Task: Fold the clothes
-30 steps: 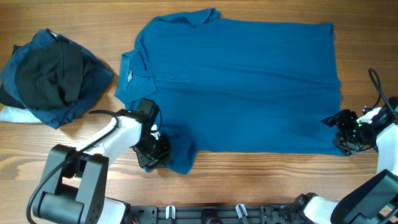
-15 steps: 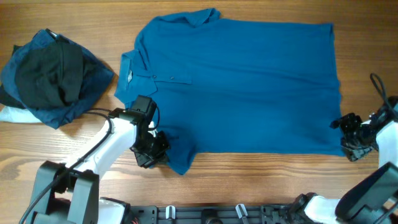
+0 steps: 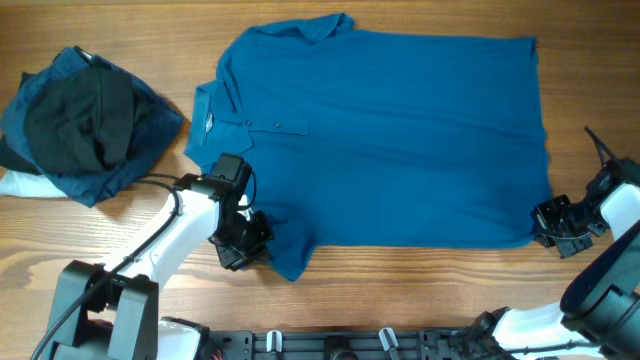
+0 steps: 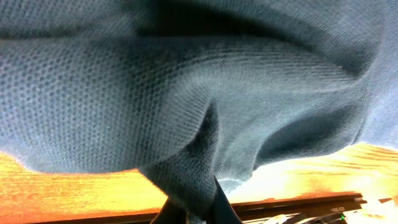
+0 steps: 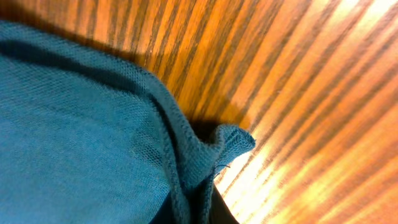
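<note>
The clothes, a mid-blue polo shirt (image 3: 400,140), lie spread flat on the wooden table with the collar to the left and the hem to the right. At the near sleeve, my left gripper (image 3: 247,243) is shut on a bunched fold of the fabric. In the left wrist view the blue knit (image 4: 186,93) fills the frame and is pinched in the left gripper (image 4: 198,211). My right gripper (image 3: 545,222) is shut on the near hem corner. In the right wrist view the right gripper (image 5: 200,208) pinches the shirt's folded edge (image 5: 74,137).
A heap of dark blue and black garments (image 3: 85,120) sits at the left, with something white (image 3: 18,185) under it. A black rail (image 3: 350,345) runs along the near table edge. Bare wood (image 3: 430,285) lies in front of the shirt.
My right gripper lowered onto the hem corner and closed on it. My left gripper closed on the sleeve and shifted slightly; the sleeve edge is bunched.
</note>
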`<act>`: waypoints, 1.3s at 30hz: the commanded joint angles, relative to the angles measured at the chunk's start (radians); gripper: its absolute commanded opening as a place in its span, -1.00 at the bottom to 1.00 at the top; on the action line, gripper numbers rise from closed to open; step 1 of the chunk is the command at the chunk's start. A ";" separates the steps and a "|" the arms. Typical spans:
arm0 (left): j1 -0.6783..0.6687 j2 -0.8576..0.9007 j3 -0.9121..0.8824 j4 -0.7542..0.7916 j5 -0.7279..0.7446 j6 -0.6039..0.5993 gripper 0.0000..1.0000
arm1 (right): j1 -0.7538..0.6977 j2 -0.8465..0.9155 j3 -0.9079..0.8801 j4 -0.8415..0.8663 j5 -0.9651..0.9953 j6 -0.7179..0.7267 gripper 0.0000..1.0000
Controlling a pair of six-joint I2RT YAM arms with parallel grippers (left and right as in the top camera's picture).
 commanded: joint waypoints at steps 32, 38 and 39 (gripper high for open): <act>0.019 -0.137 0.310 0.419 -0.380 0.500 -0.92 | 0.007 -0.064 0.074 0.332 -0.473 0.147 -0.91; 0.017 -0.086 0.310 0.524 -0.419 0.541 -0.92 | 0.011 -0.059 0.074 0.361 -0.478 0.165 -0.92; 0.016 -0.068 0.310 0.534 -0.417 0.541 -0.92 | 0.011 -0.059 0.074 0.361 -0.478 0.165 -0.92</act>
